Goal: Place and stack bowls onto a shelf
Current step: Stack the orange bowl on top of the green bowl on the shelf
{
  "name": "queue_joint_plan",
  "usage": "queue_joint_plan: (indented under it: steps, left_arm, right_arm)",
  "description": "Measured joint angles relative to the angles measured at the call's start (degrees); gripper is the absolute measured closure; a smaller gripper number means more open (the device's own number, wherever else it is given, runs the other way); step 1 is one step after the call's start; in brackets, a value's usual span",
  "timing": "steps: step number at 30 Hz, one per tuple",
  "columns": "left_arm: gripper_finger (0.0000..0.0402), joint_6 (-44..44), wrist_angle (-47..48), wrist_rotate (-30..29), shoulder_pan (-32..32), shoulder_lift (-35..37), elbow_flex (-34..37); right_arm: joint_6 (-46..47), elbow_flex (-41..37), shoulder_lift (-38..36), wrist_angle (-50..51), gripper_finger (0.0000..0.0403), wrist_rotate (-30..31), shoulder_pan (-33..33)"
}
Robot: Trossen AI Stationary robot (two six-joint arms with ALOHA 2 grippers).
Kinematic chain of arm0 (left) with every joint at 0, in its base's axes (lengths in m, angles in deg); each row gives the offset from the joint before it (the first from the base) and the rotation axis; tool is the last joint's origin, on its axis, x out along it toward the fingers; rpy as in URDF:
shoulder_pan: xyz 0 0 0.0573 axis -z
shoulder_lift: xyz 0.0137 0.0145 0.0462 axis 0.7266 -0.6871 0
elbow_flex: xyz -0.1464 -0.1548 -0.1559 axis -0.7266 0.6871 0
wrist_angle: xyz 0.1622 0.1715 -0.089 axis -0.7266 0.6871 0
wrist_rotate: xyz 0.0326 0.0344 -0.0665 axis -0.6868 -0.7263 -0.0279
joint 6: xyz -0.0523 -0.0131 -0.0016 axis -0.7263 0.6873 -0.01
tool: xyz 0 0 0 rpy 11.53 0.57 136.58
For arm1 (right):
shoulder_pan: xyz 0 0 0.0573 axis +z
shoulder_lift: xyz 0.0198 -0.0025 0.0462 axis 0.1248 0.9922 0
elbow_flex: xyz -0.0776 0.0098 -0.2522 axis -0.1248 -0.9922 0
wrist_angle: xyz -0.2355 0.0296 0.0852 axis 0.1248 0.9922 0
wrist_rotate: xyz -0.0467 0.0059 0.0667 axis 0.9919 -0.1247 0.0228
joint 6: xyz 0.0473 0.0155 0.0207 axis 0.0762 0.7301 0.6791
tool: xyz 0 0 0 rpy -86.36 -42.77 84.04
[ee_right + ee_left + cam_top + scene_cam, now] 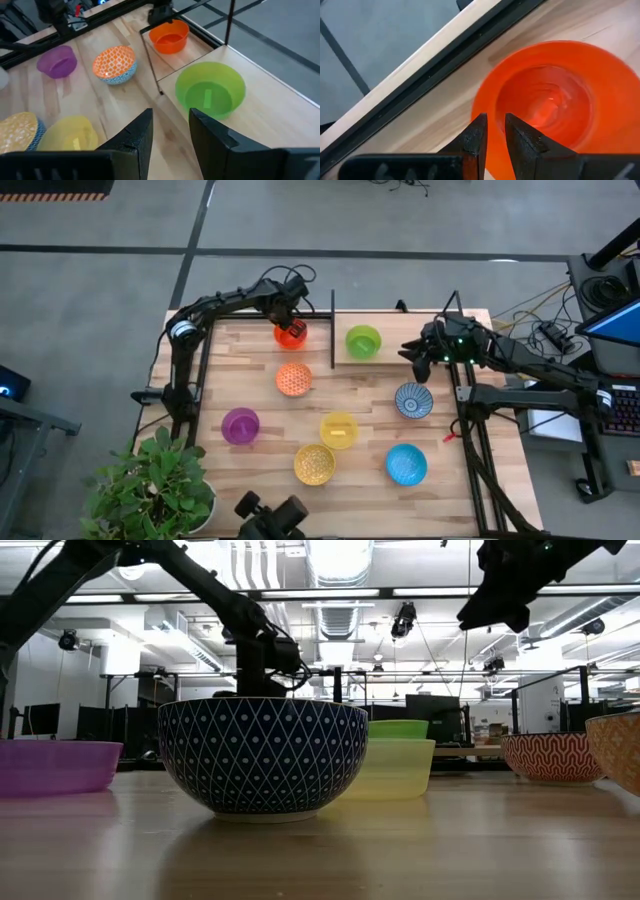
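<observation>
Red-orange bowl (pixel 291 334) on the table left of the shelf, left gripper (pixel 288 323) part open at its rim, green bowl (pixel 363 341) on the shelf's left, right gripper (pixel 418 350) spread, just right of it, six bowls nearer on the table (pixel 460 470).

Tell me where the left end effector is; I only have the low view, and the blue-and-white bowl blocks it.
Observer: The left end effector is at the red-orange bowl, fingers part open at its rim.
Operator: And the right one?
Observer: The right end effector is open, hovering beside the green bowl, touching nothing.
Operator: Anything stacked?
Observer: No; from above, no bowl sits inside another.
</observation>
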Motion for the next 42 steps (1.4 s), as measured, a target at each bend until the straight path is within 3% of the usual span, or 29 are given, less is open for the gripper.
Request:
queue_joint_plan:
  steps: [5, 9, 19, 23, 35, 42]
  left_arm:
    - [0.0351, 1.11, -0.36, -0.04, 0.22, 0.15, -0.08]
    - [0.0342, 1.28, -0.29, -3.86, -0.17, 0.37, -0.63]
    - [0.0255, 2.49, -1.22, -3.50, -2.11, 0.31, -0.09]
    - [0.0241, 3.78, -2.44, -2.58, -2.35, 0.31, 0.46]
    - [0.0269, 3.78, -3.18, -1.01, -2.51, -3.94, 0.87]
    - [0.0345, 3.60, -2.83, -0.98, -1.55, -4.67, 0.92]
  right_arm:
    - [0.09, 0.00, 0.02, -0.01, 0.0289, 0.19, 1.55]
    - [0.26, -0.02, 0.07, -0.04, 0.0293, 0.31, 1.81]
    - [2.28, -2.93, 0.07, -0.05, 0.0294, 0.64, 1.79]
    - [2.51, -3.55, 0.09, -0.27, 0.0296, 0.64, 1.79]
    - [3.33, -3.59, 0.09, -0.28, 0.0303, 0.62, 1.79]
    - [3.33, -3.60, 0.09, -0.28, 0.0300, 0.63, 1.79]
